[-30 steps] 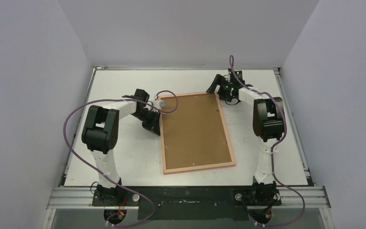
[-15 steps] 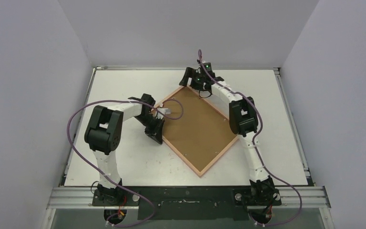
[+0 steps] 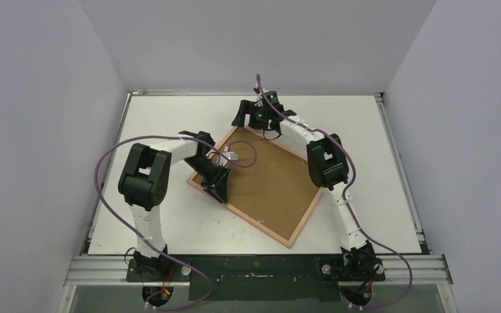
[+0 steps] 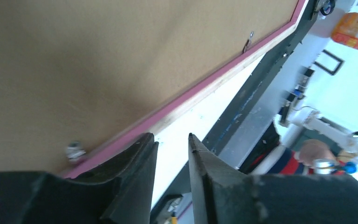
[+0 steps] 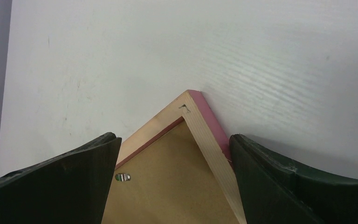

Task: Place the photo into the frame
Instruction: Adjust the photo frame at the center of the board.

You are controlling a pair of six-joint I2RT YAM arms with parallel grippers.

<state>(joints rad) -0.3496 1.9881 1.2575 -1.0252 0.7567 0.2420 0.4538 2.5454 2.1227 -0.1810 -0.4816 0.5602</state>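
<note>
The frame (image 3: 261, 227) lies back side up on the table, turned diagonally, with a brown backing board (image 3: 271, 182) filling it. The photo is hidden. My left gripper (image 3: 220, 189) sits at the frame's left side. In the left wrist view its fingers (image 4: 172, 137) stand a little apart beside the pink rail (image 4: 205, 88), and only white table shows between them. My right gripper (image 3: 244, 120) is at the far corner. Seen from the right wrist, it (image 5: 173, 140) stands wide open, straddling that corner (image 5: 200, 121) with its right finger against the rail's outer side.
Small metal tabs (image 5: 122, 177) hold the backing board along the rails. Grey walls close in the table on the left, back and right. An aluminium rail (image 3: 254, 267) with both arm bases runs along the near edge. Purple cables loop from both arms.
The frame has swung counter-clockwise, its far corner sliding left. The right arm followed that corner to the left. The left gripper moved down along the left side and its fingers parted.
</note>
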